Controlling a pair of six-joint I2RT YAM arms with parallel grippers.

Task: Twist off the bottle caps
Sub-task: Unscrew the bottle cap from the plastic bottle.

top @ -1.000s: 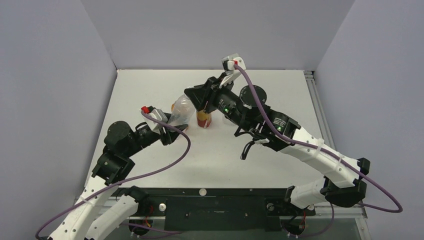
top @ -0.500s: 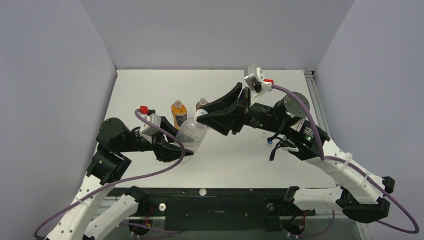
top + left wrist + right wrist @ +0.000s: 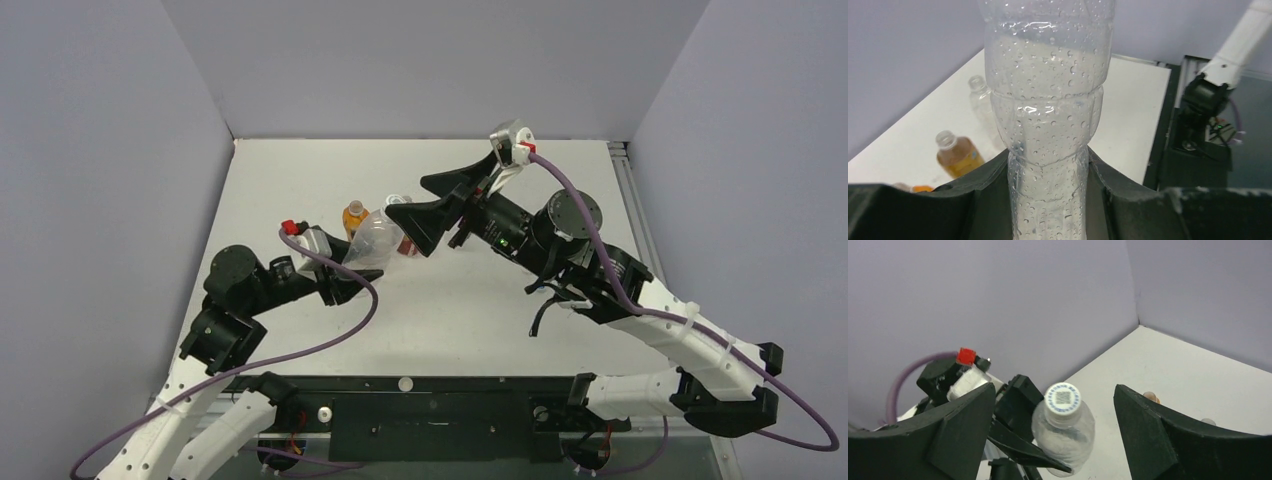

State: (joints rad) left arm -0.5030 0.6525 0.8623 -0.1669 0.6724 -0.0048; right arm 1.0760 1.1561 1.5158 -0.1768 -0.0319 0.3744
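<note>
My left gripper (image 3: 1048, 200) is shut on the waist of the clear bottle (image 3: 1048, 100), which is beaded with droplets and tilts up off the table (image 3: 372, 242). Its white cap with blue print (image 3: 1063, 399) is on the neck. The cap sits between the fingers of my open right gripper (image 3: 1055, 390) and touches neither. From above, the right gripper (image 3: 405, 197) straddles the cap (image 3: 398, 203). An orange bottle (image 3: 354, 215) and a reddish-brown bottle (image 3: 408, 244) stand just behind. An amber bottle with a bare neck (image 3: 955, 155) shows in the left wrist view.
A small pale bottle (image 3: 979, 95) with an open neck stands farther back on the white table (image 3: 560, 190). Grey walls close in the left, back and right sides. My right arm (image 3: 600, 290) stretches across the middle of the table.
My right gripper has gone from shut to open around the cap. The left gripper, still holding the clear bottle, has moved it a little closer to the near edge.
</note>
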